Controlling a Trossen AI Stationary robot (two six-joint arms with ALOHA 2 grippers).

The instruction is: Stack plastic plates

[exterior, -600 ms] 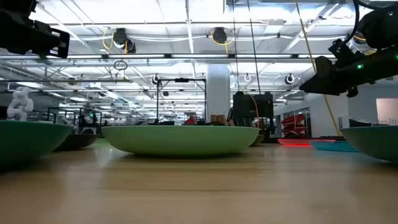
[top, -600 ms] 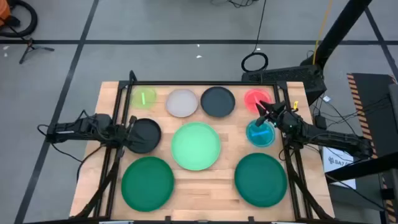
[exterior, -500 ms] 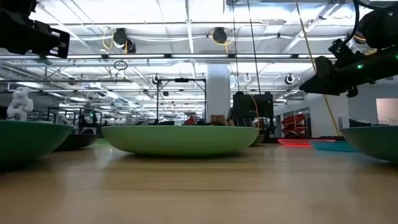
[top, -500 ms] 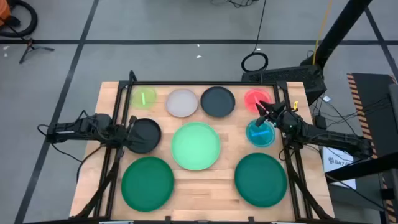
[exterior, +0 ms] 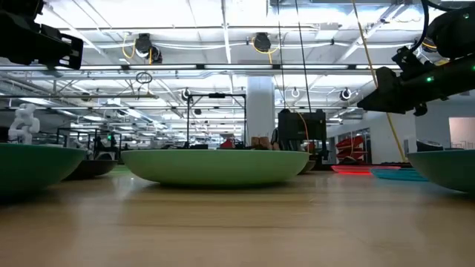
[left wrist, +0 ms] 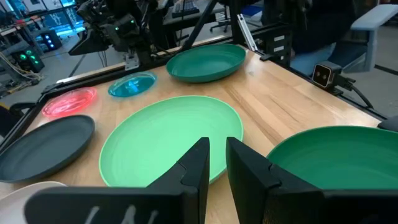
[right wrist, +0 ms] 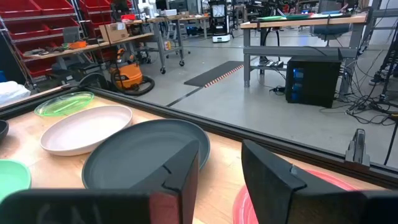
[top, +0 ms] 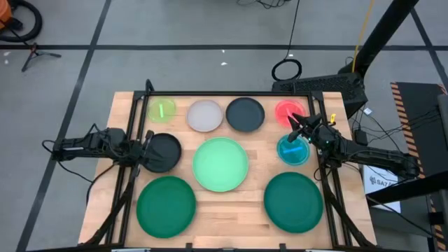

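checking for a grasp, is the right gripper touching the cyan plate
No. In the high view the right gripper overlaps the cyan plate's far rim, but height is hidden; the low view shows the gripper well above the plate.

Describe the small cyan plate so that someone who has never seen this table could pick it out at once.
Start at the wooden table and go to its right side, where the right claw hovers. Just under that claw lies the small translucent cyan plastic plate, between the small translucent red plastic plate and the large dark green plastic plate. It is the only blue-tinted plate.
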